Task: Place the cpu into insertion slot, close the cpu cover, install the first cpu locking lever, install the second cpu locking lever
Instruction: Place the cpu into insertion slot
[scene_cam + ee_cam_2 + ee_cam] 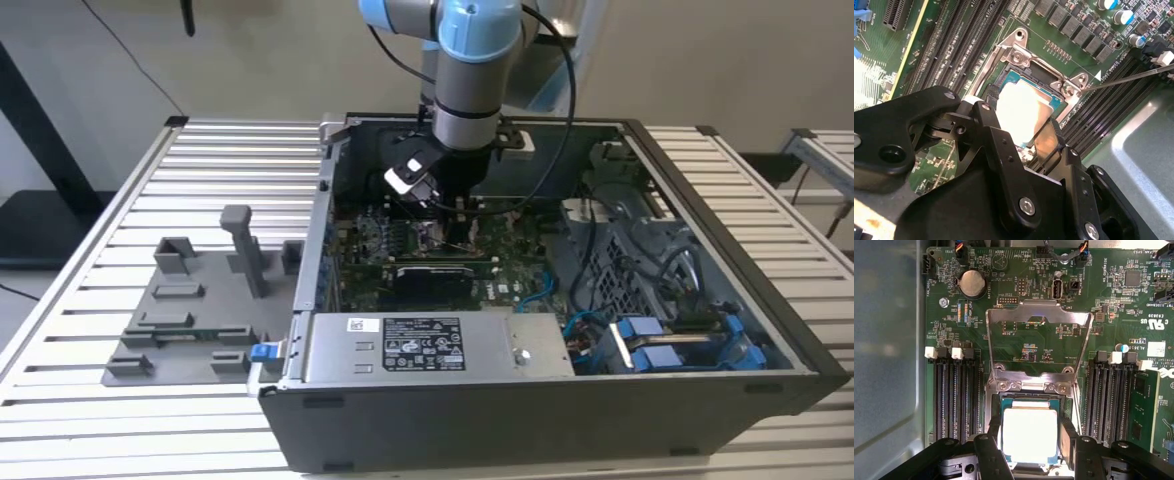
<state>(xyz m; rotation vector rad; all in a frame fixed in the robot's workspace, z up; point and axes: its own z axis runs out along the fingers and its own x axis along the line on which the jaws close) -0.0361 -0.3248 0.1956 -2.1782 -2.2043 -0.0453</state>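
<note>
In both wrist views the cpu, a small square with a bright silvery top, sits level in or just over the insertion slot. My gripper straddles it, one black finger against each of two opposite edges, shut on it. The cpu cover, a silvery frame with a window, stands flipped back from its hinge. A thin locking lever sticks out from one socket corner. In the exterior view the gripper reaches down onto the green motherboard.
Black memory slots flank the socket, and a coin battery lies beyond the cover. The open case wall, a power supply and blue cables ring the board. A grey fixture plate lies at the exterior view's left.
</note>
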